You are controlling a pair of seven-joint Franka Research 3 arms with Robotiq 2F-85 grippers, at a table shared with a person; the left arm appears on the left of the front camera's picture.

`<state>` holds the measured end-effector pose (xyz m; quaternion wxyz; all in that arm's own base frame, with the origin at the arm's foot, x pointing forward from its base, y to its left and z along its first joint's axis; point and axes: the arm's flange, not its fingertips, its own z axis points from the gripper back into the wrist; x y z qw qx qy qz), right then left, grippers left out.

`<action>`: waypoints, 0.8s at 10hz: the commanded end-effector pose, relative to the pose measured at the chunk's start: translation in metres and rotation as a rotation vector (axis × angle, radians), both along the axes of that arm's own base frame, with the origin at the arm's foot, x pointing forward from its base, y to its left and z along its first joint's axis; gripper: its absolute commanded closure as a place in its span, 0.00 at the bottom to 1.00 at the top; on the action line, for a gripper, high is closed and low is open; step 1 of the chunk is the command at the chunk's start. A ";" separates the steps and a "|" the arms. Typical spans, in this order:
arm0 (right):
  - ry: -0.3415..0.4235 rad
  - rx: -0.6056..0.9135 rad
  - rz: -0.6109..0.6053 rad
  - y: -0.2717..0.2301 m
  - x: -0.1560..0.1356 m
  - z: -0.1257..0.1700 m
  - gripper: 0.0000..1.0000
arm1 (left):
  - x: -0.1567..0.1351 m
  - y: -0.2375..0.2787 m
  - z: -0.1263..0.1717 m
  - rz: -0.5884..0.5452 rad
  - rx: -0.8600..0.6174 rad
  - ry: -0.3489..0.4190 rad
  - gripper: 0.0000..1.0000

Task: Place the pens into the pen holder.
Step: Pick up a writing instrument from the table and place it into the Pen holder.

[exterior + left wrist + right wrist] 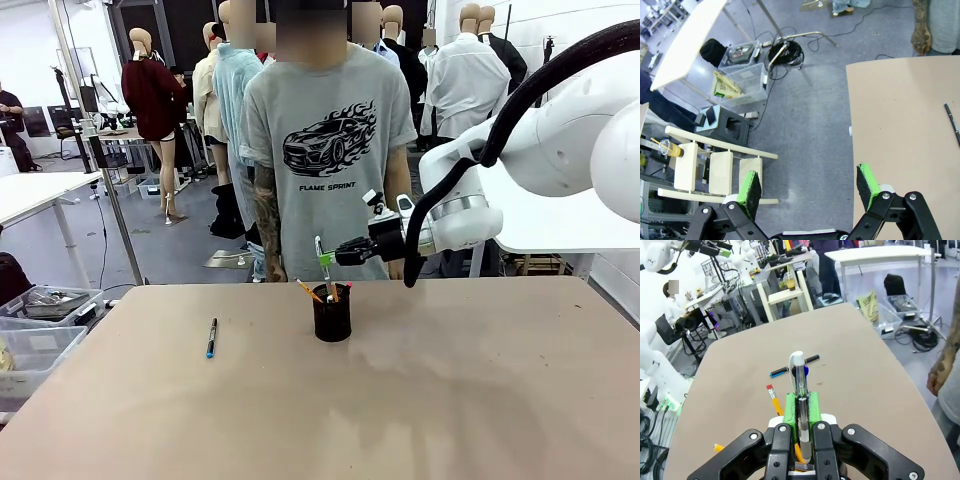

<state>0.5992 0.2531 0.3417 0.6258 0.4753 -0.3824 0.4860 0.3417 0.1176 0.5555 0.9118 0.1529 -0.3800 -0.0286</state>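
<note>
While right tool clamps silver-white pen over pen holder, left tool gapes empty.

A grey floor runs alongside the tan worktop. Off the worktop's left edge, clear plastic storage bins sit on the floor. A coil of black cable lies just beside them and a black box stands near. A long white table on metal legs stands above the bins. A pale wooden shelf unit carries a cup of yellow drink with a straw. Another white table stands past the worktop's far right corner. The room is brightly and evenly lit.
</note>
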 end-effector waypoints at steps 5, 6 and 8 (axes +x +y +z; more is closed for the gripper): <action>0.049 -0.082 0.049 0.000 0.001 -0.012 0.56 | 0.000 -0.001 0.000 0.006 0.005 0.000 0.00; 0.031 -0.086 0.042 -0.002 -0.001 -0.008 0.41 | 0.000 -0.001 0.000 0.006 0.005 0.000 0.00; -0.003 -0.092 0.023 -0.011 -0.005 0.003 0.41 | 0.000 -0.001 0.000 0.006 0.005 0.000 0.00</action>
